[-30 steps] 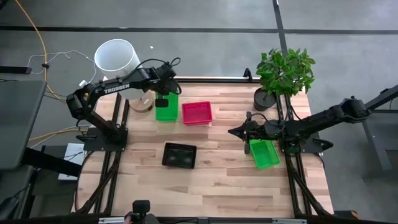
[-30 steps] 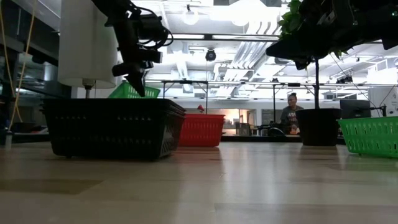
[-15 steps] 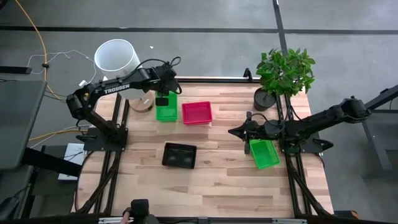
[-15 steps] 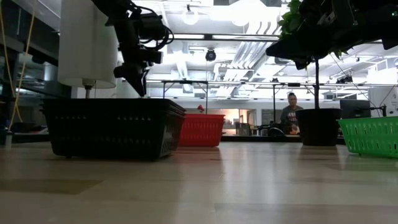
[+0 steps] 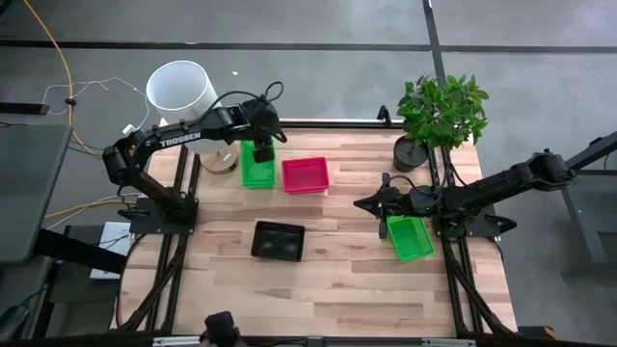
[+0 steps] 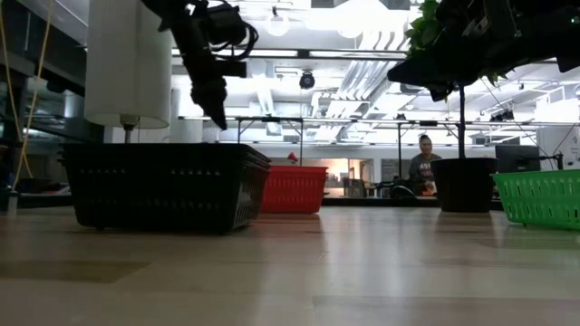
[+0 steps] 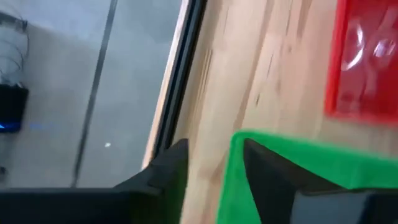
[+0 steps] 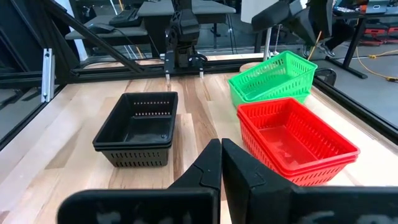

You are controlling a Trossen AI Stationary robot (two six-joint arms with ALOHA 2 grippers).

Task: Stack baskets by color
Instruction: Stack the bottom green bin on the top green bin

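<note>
A green basket (image 5: 255,164) lies at the table's far left, and in the right wrist view this green basket (image 8: 273,78) sits tilted. My left gripper (image 5: 262,141) hangs open just above its far end. Its fingers stand on either side of the far wall (image 7: 235,180), and I see no touch. Beside it are pink baskets (image 5: 305,174), nested. Black baskets (image 5: 278,241), also nested, sit mid-table. Another green basket (image 5: 409,237) lies at the right, by my shut right gripper (image 5: 359,204), which holds nothing.
A white cylinder (image 5: 179,89) stands beyond the far left corner. A potted plant (image 5: 439,116) stands at the far right. A round wooden disc (image 5: 220,160) lies left of the green basket. Bare wood runs along the near edge. A person (image 6: 424,167) is in the room behind.
My left gripper has opened and let go of the green basket, then risen and rolled a little. The basket's raised end, which showed above the black baskets in the low view, has dropped out of sight there.
</note>
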